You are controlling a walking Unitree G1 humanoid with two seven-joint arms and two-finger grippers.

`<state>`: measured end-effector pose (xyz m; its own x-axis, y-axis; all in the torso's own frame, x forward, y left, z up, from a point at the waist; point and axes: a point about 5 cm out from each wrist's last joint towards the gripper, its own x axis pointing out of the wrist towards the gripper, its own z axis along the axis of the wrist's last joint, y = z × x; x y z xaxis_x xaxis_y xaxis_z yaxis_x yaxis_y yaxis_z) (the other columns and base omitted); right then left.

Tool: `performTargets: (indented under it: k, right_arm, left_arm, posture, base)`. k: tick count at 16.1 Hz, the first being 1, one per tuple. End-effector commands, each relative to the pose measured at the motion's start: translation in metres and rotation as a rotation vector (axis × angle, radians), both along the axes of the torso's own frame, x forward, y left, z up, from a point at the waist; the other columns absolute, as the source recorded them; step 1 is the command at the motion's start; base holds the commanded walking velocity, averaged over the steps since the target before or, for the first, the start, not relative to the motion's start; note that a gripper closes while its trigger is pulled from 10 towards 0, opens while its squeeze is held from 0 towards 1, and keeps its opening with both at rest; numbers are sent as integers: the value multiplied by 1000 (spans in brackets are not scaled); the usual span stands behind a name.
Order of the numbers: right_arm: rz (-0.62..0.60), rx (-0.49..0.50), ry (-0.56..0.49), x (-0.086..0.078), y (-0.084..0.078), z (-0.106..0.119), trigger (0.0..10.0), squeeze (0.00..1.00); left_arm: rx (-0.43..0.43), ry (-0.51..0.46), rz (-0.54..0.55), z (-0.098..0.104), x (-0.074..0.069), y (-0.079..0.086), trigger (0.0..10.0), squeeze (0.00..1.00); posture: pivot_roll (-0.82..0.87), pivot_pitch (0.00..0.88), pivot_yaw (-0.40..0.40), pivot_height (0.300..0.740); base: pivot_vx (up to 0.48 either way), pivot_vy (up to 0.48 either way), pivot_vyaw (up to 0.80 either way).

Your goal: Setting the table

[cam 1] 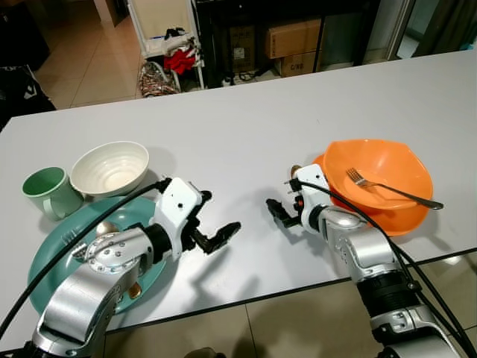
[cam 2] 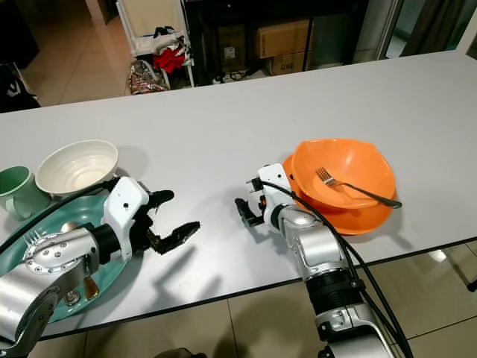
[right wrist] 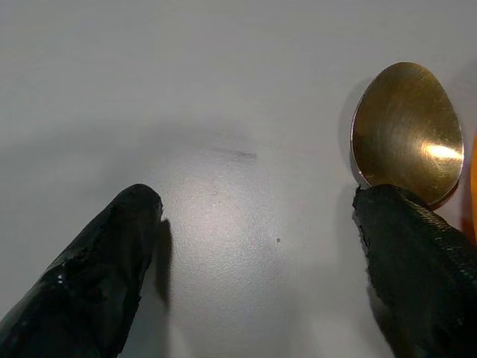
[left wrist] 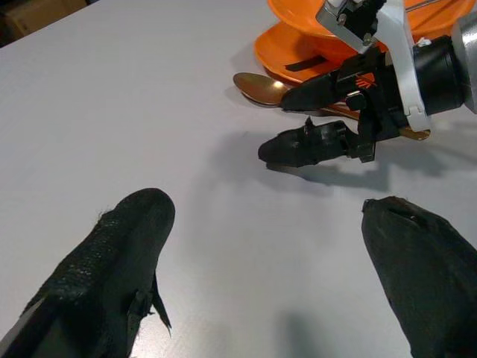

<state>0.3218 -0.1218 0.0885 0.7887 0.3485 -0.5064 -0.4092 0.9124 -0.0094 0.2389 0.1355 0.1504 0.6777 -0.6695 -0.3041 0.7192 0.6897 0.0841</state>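
A gold metal spoon [right wrist: 407,134] lies on the white table [cam 1: 246,127] just beside the orange plastic bowl [cam 1: 384,175]. The right gripper [right wrist: 261,246], fingers apart, has one fingertip over the spoon. The left gripper [cam 1: 212,220] hovers spread wide, well apart from the bowl.

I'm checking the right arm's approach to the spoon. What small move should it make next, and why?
Probably shift the right gripper sideways toward the gold spoon, then close. Its fingers are open on the table, and only one fingertip reaches the spoon's bowl beside the orange plate, so the spoon isn't between them.
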Motion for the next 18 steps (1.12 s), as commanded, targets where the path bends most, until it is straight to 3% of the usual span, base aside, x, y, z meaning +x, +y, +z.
performTargets:
  k: [1, 7, 8, 9, 15, 18]
  right_arm:
    - [-13, -4, 10, -1, -2, -3, 10000, 1000]
    - [-13, -4, 10, -1, -2, -3, 10000, 1000]
    - [105, -55, -83, 4, 12, 0, 10000, 1000]
    - [141, -70, -112, 5, 16, 2, 10000, 1000]
    - [181, -37, -162, 5, 20, 4, 10000, 1000]
    - [138, -45, -182, 11, 17, 4, 10000, 1000]
  left_arm:
    - [13, -4, 0, 1, 0, 3, 10000, 0]
    - [13, -4, 0, 1, 0, 3, 10000, 0]
    - [19, -4, 5, 2, 1, 3, 10000, 0]
    - [20, -4, 6, 2, 1, 4, 10000, 0]
    - [22, -4, 0, 1, 2, 4, 10000, 0]
    - [24, -5, -1, 1, 2, 4, 10000, 0]
  posture:
    - [37, 0, 95, 740]
    - [37, 0, 95, 740]
    - [45, 0, 92, 740]
    - [45, 0, 92, 740]
    - [39, 0, 98, 740]
    - [41, 0, 100, 740]
  base:
    - [0, 0, 0]
    - [0, 0, 0]
    - [0, 0, 0]
    - [0, 0, 0]
    - [0, 0, 0]
    - [0, 0, 0]
